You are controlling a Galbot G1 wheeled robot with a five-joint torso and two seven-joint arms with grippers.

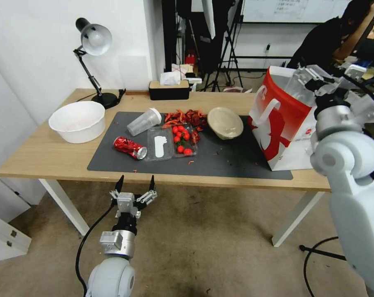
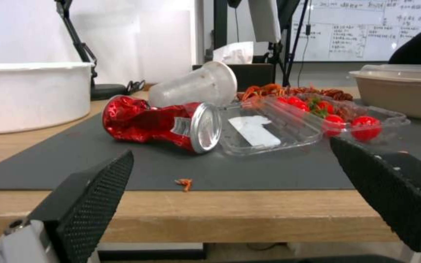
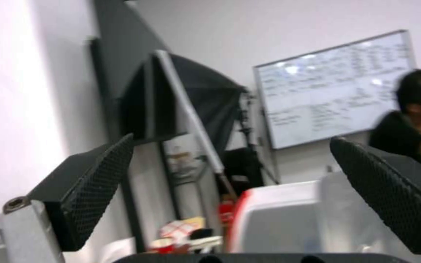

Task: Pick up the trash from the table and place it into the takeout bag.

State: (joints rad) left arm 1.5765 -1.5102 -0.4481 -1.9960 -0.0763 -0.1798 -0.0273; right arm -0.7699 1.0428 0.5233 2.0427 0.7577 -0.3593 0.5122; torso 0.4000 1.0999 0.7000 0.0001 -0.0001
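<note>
Left gripper (image 1: 136,185) hangs just in front of the table (image 1: 38,152) edge, fingers spread wide, nothing between them. Arm reaches forward from low down, wrist roughly level, fingertips pointing at the near edge of the mat (image 1: 236,161).

In the left wrist view the can (image 2: 162,124) sits straight ahead between the fingertips (image 2: 101,190), lying on its side on the mat, silver end toward the clear tray (image 2: 279,128). Cup (image 2: 196,86) lies tipped over just behind the can. Tomatoes (image 2: 347,124) sit in the tray's right half; red scraps (image 1: 187,117) beyond. Bowl (image 1: 225,122) lies further right, near the bag (image 1: 283,123).

Judgement: step in hand is approach to the can, likely first pick on this side. To do it well:
- keep the wrist above the table edge while advancing, else the fingers meet the wood;
- close across the crumpled body, not the rim; dented metal should hold well;
- keep the far finger off the tray, which touches the can's end and would slide easily.

Right gripper (image 1: 314,78) is held high, above the bag mouth at the table's right end, arm bent upward. Right wrist view shows its fingers (image 3: 98,190) wide apart and holding nothing.

Crumbs (image 2: 185,183) lie near the mat's front edge.
</note>
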